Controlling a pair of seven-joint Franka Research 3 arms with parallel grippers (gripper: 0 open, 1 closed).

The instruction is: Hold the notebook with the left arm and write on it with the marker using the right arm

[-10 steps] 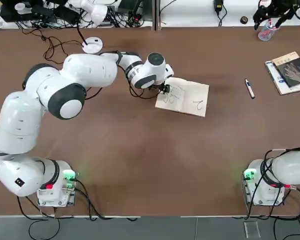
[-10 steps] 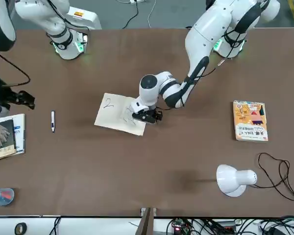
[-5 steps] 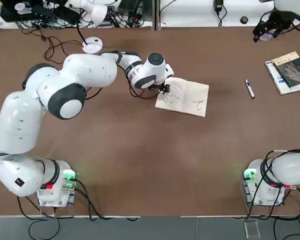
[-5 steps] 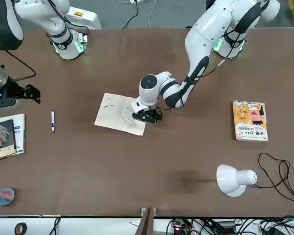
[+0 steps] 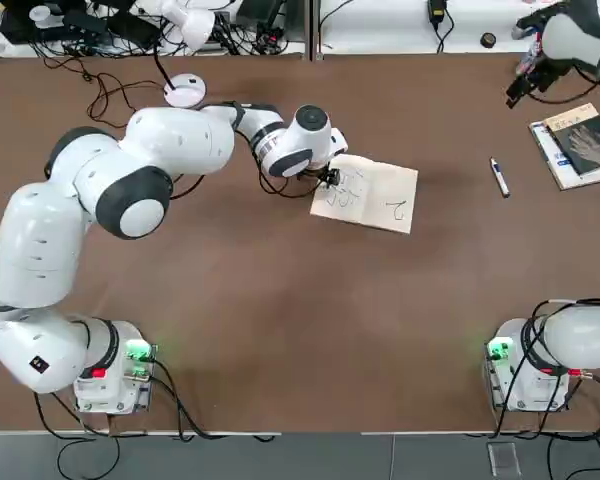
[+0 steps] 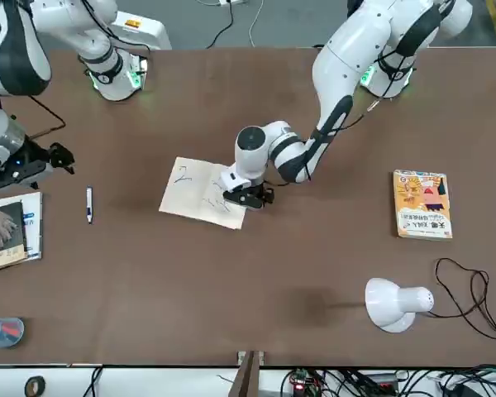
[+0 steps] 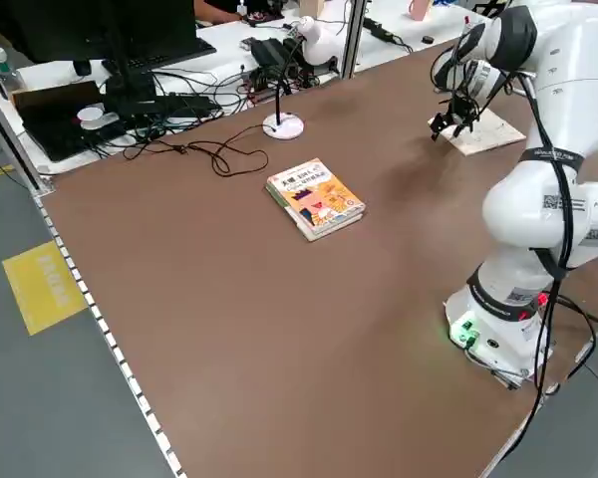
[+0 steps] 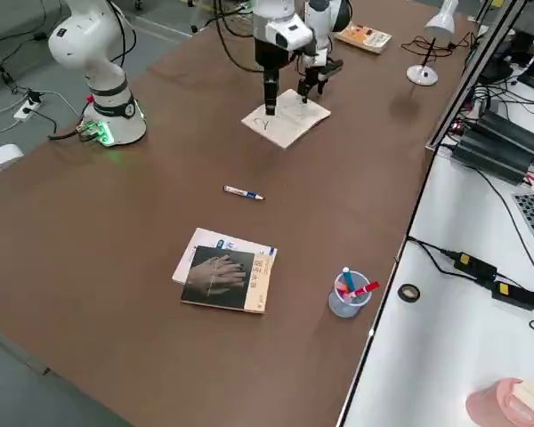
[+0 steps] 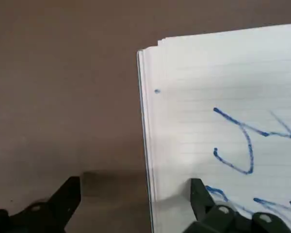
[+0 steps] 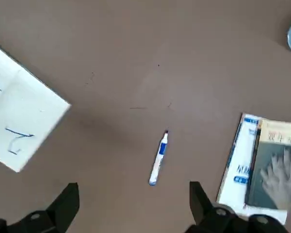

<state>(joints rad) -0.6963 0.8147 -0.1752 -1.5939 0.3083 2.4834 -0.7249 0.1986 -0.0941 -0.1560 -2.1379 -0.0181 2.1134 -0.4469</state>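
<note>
The notebook (image 5: 366, 196) lies open mid-table, a white pad with blue scribbles (image 9: 223, 121). My left gripper (image 5: 330, 180) sits low at its left edge, open. In the left wrist view its fingers straddle that edge: one fingertip (image 9: 200, 193) is over the page, the other over bare table. The marker (image 5: 498, 177), slim and white with a blue band (image 10: 158, 158), lies alone on the table to the right. My right gripper (image 5: 520, 88) hovers open above the far right of the table. Through its wrist camera the marker appears between its spread fingers (image 10: 68, 196), well below them.
A dark-covered book (image 5: 581, 140) on white-blue papers lies at the right edge. An orange illustrated book (image 6: 422, 204) and a white lamp (image 6: 394, 303) with its cable sit on my left side. A clear cup of pens (image 8: 347, 294) stands near the far right corner.
My right gripper has come in from the far right corner toward the marker. The left gripper and the notebook have stayed where they were.
</note>
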